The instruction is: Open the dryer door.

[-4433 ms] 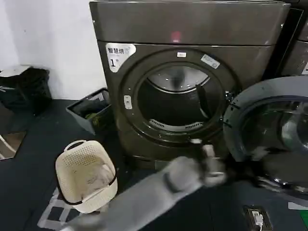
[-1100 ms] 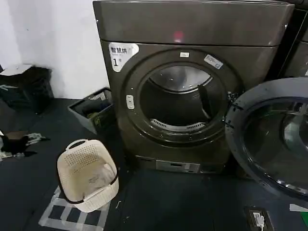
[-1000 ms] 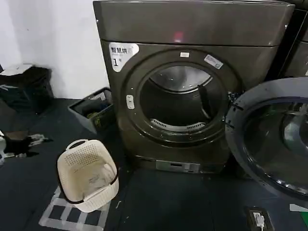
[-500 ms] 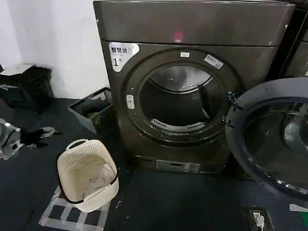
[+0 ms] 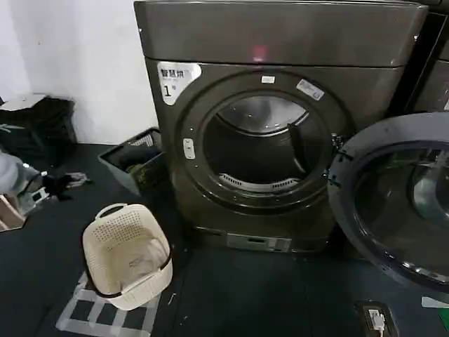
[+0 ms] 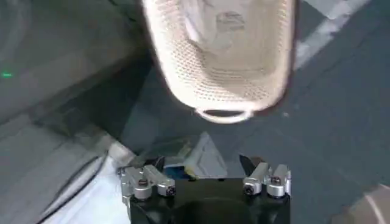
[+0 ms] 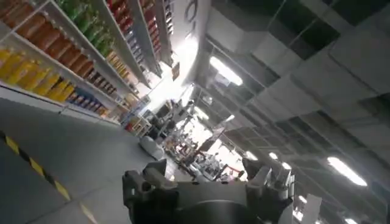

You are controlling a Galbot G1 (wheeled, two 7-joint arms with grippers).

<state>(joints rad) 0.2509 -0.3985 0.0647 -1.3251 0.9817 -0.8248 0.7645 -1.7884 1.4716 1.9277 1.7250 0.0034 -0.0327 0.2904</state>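
Observation:
The dryer (image 5: 280,42), dark grey-bronze with a white "1" label and a pink light, stands in the middle of the head view. The dryer door (image 5: 393,203) hangs swung wide open to the right, its dark grey back rim and tinted glass facing me. The round drum opening (image 5: 263,151) is uncovered. My left gripper (image 5: 66,182) hovers low at the far left, well away from the dryer. In the left wrist view the left gripper (image 6: 204,173) is open and holds nothing. In the right wrist view my right gripper (image 7: 207,176) is open, empty and pointing roughly level across the room.
A cream mesh laundry basket (image 5: 126,256) sits on the dark floor left of the dryer, also seen as the basket (image 6: 222,55) from the wrist. A dark bin (image 5: 133,165) stands by the wall. A second machine (image 5: 435,70) is behind the door. A floor socket (image 5: 375,319) lies front right.
My left arm has pulled back from in front of the dryer to the far left, then shifted slightly up and right. The door has stayed wide open.

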